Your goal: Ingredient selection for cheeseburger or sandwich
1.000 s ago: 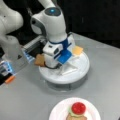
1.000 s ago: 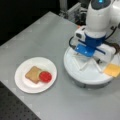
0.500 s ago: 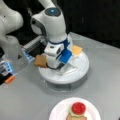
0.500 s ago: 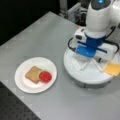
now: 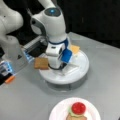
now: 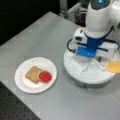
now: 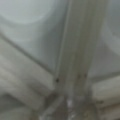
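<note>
The gripper is lowered into the white segmented tray, close over the dividers near its centre; the arm's own body hides the fingertips in both front views, and the wrist view shows only white dividers at close range. Whether the jaws are spread or pressed together cannot be told, and no piece is seen between them.

Ingredients in view: a tan-brown toast square lies at the tray's edge on a front view's left, just beside the gripper. A yellow cheese square lies at the tray's rim on a front view's right, partly overhanging.

The sandwich sits on the plain white plate, well apart from the tray. It shows a toast square with a red disc resting partly on it and a sliver of light green between them.

Judgement on handling: the pieces look thin, flat, light and fairly stiff. Lying flush, they offer little height to grip. Hold is best taken across opposite edges, and an overhanging side, as on the cheese, gives the easiest purchase. Smooth faces may slip.
</note>
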You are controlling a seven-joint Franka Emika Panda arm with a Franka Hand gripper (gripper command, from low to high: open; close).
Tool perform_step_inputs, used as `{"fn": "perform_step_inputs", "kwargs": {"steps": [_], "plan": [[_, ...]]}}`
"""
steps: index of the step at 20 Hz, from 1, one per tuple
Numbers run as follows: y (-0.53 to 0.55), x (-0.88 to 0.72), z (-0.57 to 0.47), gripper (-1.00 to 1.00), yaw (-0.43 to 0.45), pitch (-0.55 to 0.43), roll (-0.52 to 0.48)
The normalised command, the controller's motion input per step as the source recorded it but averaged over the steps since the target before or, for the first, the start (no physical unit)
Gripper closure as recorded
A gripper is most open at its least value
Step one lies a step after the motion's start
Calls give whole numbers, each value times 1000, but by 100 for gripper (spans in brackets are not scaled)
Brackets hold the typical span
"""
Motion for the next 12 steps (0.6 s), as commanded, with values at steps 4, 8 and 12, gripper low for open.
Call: {"fn": "perform_step_inputs", "kwargs": {"steps": [4,8,12], "plan": [[-144,-6,-79,-100,438,-35,94],[-125,69,-112,-100,461,-25,141],[-74,51,-156,-100,355,-20,172]]}}
